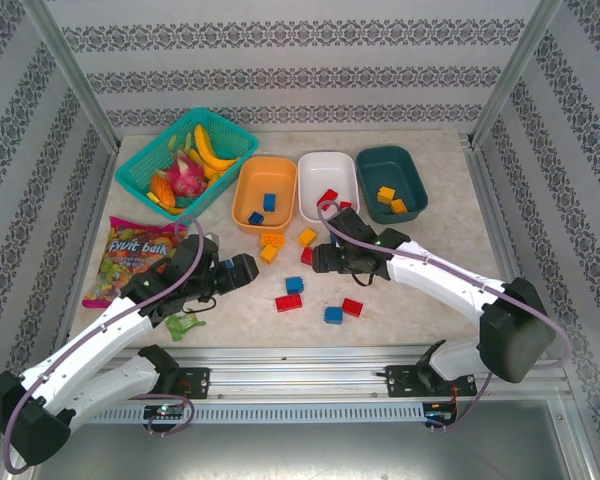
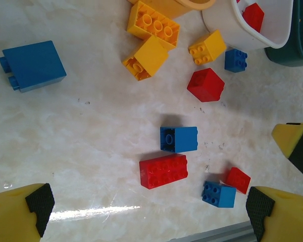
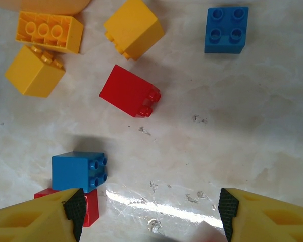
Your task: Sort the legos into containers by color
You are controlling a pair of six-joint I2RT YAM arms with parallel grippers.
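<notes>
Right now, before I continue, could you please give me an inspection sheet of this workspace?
Surface: beige marbled tabletop, small dark specks, some glare.
Job's things: orange tub holds two blue legos; white tub two red legos; teal tub two yellow legos; loose legos lie between the arms.
Clutter: fruit basket, snack bag, green scrap.
Grippers: left gripper open, empty; right gripper open, empty.
Cables: left arm cable and right arm cable, both looping loose.
Surroundings: patterned walls, metal frame posts.

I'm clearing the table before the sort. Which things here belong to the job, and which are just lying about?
Job: legos, orange tub, white tub, teal tub.
Lying about: fruit basket, snack bag, green scrap.
</notes>
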